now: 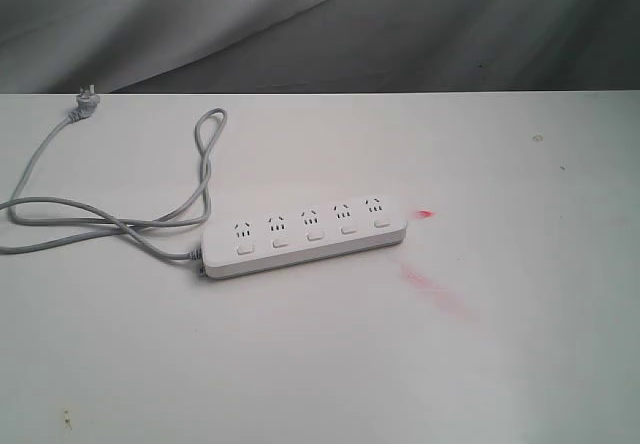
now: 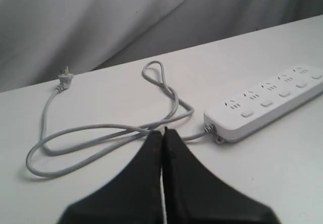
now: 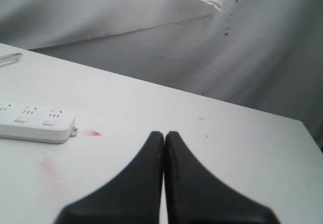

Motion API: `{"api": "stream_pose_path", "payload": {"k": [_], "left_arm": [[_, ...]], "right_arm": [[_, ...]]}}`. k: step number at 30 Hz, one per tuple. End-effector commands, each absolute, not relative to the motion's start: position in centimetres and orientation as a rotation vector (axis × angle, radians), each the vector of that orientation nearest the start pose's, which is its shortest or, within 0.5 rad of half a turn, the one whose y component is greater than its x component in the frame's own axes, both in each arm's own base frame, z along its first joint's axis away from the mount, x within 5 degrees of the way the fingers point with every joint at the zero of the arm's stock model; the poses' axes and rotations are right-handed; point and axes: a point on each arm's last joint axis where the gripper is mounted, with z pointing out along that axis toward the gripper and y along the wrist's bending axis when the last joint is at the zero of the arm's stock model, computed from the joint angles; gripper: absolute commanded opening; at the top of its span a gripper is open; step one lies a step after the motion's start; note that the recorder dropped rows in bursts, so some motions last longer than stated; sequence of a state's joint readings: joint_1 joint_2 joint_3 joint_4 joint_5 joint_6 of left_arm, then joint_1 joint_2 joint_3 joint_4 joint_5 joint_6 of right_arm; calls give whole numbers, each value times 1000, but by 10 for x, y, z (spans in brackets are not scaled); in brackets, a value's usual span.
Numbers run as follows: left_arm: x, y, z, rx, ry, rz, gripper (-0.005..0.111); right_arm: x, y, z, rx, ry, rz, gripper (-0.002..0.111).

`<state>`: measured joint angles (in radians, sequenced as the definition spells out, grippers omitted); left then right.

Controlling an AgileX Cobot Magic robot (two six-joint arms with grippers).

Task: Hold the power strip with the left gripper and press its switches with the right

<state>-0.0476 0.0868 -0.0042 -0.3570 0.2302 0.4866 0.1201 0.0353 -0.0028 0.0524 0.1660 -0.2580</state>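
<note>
Five switches (image 1: pixel 314 236) along the white power strip (image 1: pixel 305 226), grey cord (image 1: pixel 110 220) looped beside it. Left gripper (image 2: pixel 163 133) and right gripper (image 3: pixel 164 134) fully closed, empty

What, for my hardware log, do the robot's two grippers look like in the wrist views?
The left gripper and the right gripper look alike: each has two matte black fingers, broad at the base and tapering to narrow rounded tips. No cables, lettering or markings show on them. The arms themselves are out of frame in all three views.
</note>
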Motion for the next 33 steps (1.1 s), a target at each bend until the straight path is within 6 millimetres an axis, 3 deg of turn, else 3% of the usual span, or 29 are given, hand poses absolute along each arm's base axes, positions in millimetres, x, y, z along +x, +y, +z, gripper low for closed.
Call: {"api": "stream_pose_path", "payload": {"k": [1, 10, 15, 18, 24, 28, 33], "left_arm": [[62, -9, 194, 198, 1713, 7, 1], [62, -9, 195, 172, 1706, -15, 1], [63, -8, 204, -211, 1614, -351, 1], [63, -4, 208, -343, 1554, -437, 1], [63, 0, 211, -373, 1502, -404, 1], [63, -6, 206, -412, 1561, -526, 0], [60, -19, 231, -297, 1632, -618, 0]], "right_arm": [[58, 7, 196, -277, 1660, -67, 0], [58, 7, 196, -277, 1660, -67, 0], [58, 7, 196, -277, 1660, -67, 0], [58, 7, 196, -277, 1660, -67, 0], [58, 7, 196, -277, 1660, -67, 0], [58, 7, 196, -277, 1660, -67, 0], [58, 7, 196, -277, 1660, -67, 0]]}}
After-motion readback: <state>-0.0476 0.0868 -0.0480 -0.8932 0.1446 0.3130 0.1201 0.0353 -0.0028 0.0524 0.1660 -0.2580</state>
